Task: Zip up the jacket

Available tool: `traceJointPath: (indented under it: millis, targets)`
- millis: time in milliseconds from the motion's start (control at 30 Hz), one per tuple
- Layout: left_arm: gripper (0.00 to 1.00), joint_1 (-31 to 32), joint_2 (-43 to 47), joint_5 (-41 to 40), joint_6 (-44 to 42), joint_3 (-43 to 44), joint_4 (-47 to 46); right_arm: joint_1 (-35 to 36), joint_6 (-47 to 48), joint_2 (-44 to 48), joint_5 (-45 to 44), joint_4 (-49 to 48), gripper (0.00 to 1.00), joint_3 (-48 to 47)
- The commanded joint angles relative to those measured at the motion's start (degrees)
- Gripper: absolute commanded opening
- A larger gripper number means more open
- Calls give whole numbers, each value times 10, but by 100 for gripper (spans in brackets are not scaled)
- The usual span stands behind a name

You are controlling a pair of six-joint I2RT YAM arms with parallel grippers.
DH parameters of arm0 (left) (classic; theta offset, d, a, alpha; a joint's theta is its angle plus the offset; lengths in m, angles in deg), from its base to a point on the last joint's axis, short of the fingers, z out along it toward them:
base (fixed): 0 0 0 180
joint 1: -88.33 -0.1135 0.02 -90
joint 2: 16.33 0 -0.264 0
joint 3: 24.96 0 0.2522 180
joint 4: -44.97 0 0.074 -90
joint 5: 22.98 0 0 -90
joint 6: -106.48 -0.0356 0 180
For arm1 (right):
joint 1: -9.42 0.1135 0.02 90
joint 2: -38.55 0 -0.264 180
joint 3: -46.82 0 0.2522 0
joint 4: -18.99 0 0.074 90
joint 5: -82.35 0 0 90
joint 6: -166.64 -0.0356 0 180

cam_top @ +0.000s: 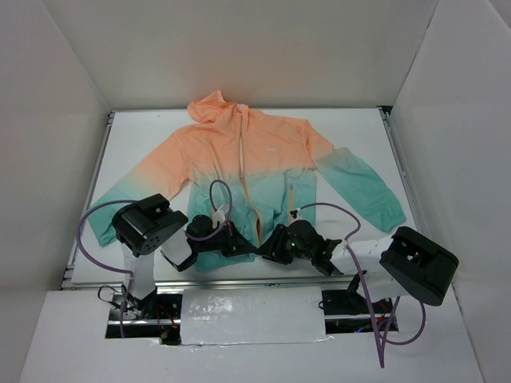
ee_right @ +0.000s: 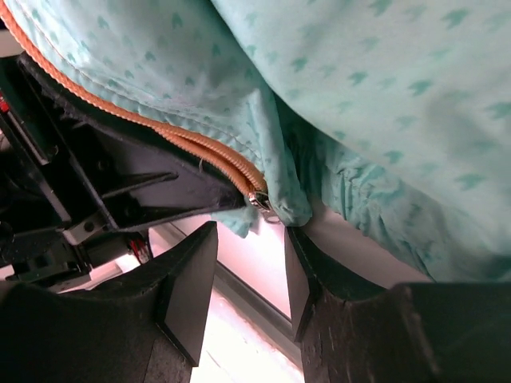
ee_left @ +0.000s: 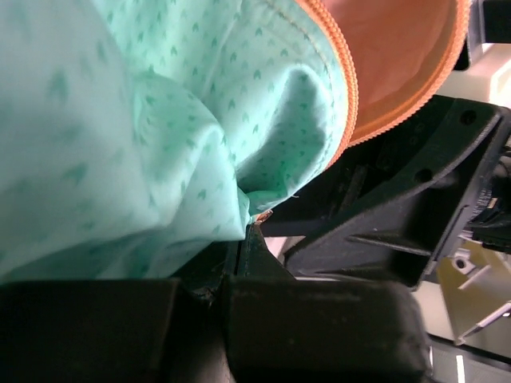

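We note the jacket (cam_top: pixel 263 159) flat on the table (cam_top: pixel 359 128), hood far, hem at the arm bases. Its zipper (cam_top: pixel 249 187) runs near-to-far up the middle, so the pull goes away from the bases. Both grippers meet at the hem's centre; neither is clearly nearer. On the left gripper (cam_top: pixel 233 241), fingers together, pinching teal hem cloth beside the orange teeth. On the right gripper (cam_top: pixel 274 246), fingers (ee_right: pixel 190 279) apart, holding nothing. The slider (ee_right: pixel 260 199) hangs just beyond the gap, at the bottom of the teeth, untouched. We judge the right must close on it first.
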Motion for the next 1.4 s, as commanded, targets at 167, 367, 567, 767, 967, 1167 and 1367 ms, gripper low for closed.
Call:
traceJointPath:
  millis: [167,367,567,767,967,1167,1367]
  targets:
    - [0,29,61,-4,24,-8,-34,19,18,7,-65,86,46,-28]
    - [0,34,84,-19,11,-5,1,33,20,23,-81,97,38,-21]
    - [0,35,67,-16,23,-8,-31,44,33,20,-86,95,30,-14]
    - [0,36,59,-13,28,-7,-42,77,39,20,-144,163,30,-54]
    - [0,36,70,-19,16,-5,-17,117,40,17,-244,300,29,-112]
    - [0,36,75,-25,1,3,19,160,81,1,-303,365,31,-160]
    - [0,36,80,-30,-6,8,43,193,153,5,-323,370,39,-188]
